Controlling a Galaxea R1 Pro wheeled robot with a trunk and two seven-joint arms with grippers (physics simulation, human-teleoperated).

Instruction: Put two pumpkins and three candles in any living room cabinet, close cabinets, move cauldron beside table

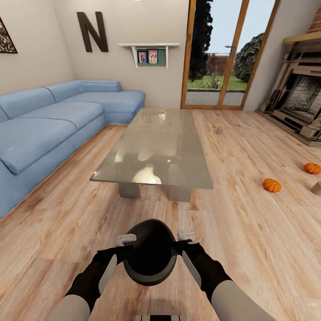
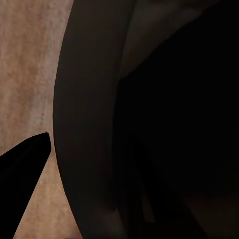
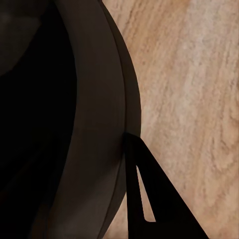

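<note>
Low in the frame's centre, a black cauldron (image 1: 150,252) is clamped between the left gripper (image 1: 119,249) and right gripper (image 1: 183,247), each closed on its rim so the wide pot stays level. The grey table (image 1: 157,149) stands ahead; two pumpkins (image 1: 272,185) lie at right on the floor (image 1: 249,232).

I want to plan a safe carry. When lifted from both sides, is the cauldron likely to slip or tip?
The cauldron looks rigid, so squeezing should not deform it. Its curved, smooth wall may slip between the left gripper and right gripper. With its wide mouth, it may tip if one side lets go.
</note>
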